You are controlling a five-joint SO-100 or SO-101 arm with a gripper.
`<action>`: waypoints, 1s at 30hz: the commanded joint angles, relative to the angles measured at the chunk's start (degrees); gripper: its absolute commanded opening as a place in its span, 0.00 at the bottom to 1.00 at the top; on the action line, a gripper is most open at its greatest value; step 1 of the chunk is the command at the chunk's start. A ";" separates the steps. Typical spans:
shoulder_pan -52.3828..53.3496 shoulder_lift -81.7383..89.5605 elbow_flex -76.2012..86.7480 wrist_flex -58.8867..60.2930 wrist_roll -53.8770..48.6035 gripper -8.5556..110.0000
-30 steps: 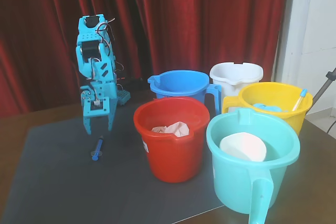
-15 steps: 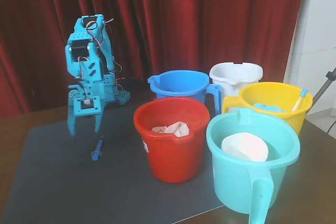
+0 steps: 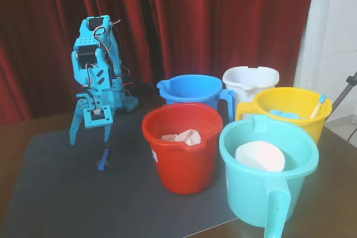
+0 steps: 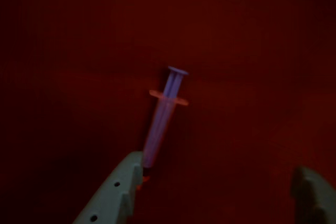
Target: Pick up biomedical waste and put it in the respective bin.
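Table (image 3: 33,137) w/ dark mat; five buckets fill center-right of fixed view: teal (image 3: 268,176) front, red (image 3: 182,149), yellow (image 3: 291,110), blue (image 3: 192,92), white (image 3: 251,82). My hand (image 3: 89,135) at left of frame, fingers spread wide, empty, hanging above the mat. Syringe (image 3: 104,158) lies flat on mat just below-right of hand; in wrist view it's center frame, tip by one finger. Step: pre-grasp. Next, prob: shift over syringe, drop, close across barrel.
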 commanded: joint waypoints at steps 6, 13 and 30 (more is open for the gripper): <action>-0.44 0.26 -0.09 -2.02 -5.10 0.33; -0.44 0.26 1.49 -3.96 -5.19 0.33; -0.35 -9.05 4.92 -16.79 -5.01 0.33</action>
